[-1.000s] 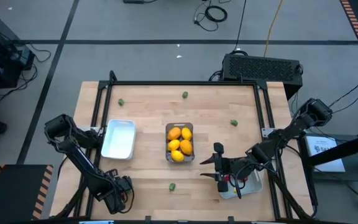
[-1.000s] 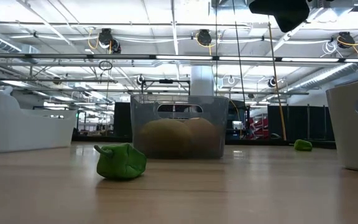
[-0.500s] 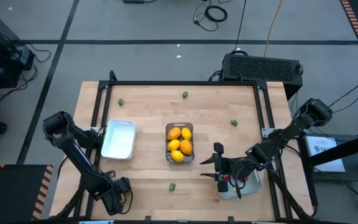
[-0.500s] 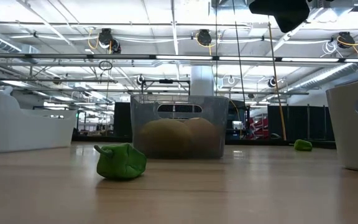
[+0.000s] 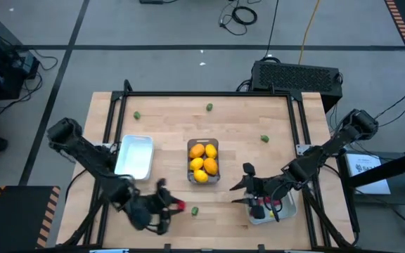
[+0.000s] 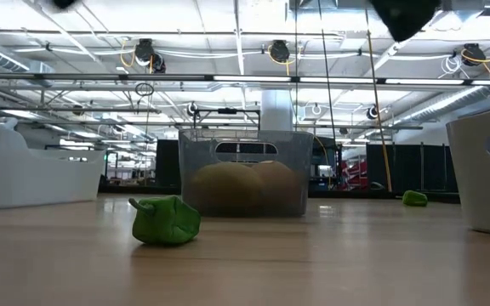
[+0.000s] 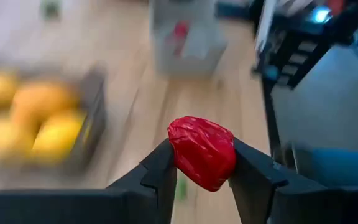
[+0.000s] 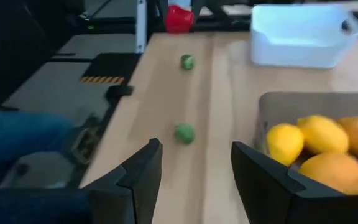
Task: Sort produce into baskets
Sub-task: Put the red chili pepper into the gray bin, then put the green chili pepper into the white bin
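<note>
One glossy, crinkled red fruit (image 7: 202, 152) | clamped in left pincer (image 7: 201, 167) | right pincer (image 8: 192, 163) gapes empty

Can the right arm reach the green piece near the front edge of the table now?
Probably yes. The right end effector is open and empty, and only bare table lies between it and the green piece.

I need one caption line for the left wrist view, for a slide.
Left gripper holds a red strawberry-like piece between its fingers, above the wooden table, with the clear bin of lemons blurred beyond.
</note>
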`<state>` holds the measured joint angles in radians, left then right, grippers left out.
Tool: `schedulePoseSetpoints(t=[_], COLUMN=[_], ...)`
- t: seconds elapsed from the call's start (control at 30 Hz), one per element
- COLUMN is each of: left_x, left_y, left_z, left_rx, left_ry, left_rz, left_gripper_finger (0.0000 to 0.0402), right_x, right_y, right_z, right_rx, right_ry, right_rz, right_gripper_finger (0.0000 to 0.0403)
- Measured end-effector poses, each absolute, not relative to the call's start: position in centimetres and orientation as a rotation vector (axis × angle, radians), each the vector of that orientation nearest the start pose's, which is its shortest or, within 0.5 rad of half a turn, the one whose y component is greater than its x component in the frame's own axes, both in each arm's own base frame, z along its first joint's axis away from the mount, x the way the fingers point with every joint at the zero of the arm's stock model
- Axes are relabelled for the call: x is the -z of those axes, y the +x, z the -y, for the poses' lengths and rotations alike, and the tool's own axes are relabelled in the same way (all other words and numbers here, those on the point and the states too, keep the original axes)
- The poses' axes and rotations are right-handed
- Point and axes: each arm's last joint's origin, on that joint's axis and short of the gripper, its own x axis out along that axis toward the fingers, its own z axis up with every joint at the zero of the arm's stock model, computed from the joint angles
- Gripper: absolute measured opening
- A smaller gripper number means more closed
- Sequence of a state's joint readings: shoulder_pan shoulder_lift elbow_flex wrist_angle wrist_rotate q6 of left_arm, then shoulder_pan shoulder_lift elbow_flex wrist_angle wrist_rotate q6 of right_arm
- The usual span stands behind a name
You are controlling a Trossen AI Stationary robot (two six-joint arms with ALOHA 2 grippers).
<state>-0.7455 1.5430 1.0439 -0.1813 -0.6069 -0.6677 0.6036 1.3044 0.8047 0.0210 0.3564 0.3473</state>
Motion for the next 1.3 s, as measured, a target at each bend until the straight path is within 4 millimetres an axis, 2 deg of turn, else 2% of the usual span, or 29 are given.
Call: schedulePoseSetpoints(t=[0.17,0.33,0.43,0.63,0.73,0.9,1.17,1.3], left_x=[-23.0,-19.7,-18.5,-18.5,-18.9,-19.3,-19.4,-19.3], left_y=[30.9,36.1,39.7,46.8,48.9,49.9,50.1,50.2], left_z=[20.6,19.5,18.8,17.9,17.3,16.4,15.7,15.3], left_rx=[0.004,0.037,0.048,0.139,0.109,0.126,0.114,0.094], left_ry=[-0.096,-0.101,-0.124,-0.112,-0.083,-0.062,-0.02,-0.019], left_rz=[-0.298,-0.123,-0.043,-0.107,-0.21,-0.302,-0.294,-0.3], left_gripper_finger=[0.0128,0.0128,0.0128,0.0128,0.0128,0.0144,0.0241,0.0275], right_x=[-27.0,-29.1,-29.9,-30.8,-30.7,-30.2,-30.0,-30.1], right_y=[21.6,19.4,18.3,17.2,17.0,17.0,17.0,17.0], right_z=[-13.7,-12.2,-11.4,-10.6,-10.4,-10.3,-9.9,-9.9], right_rx=[-0.173,-0.172,-0.169,-0.163,-0.135,-0.111,-0.005,0.009], right_ry=[0.192,0.227,0.248,0.241,0.231,0.207,0.14,0.136], right_rz=[-0.466,-0.428,-0.42,-0.393,-0.393,-0.435,-0.421,-0.415], right_gripper_finger=[0.0183,0.0183,0.0183,0.0183,0.0183,0.0183,0.0183,0.0183])
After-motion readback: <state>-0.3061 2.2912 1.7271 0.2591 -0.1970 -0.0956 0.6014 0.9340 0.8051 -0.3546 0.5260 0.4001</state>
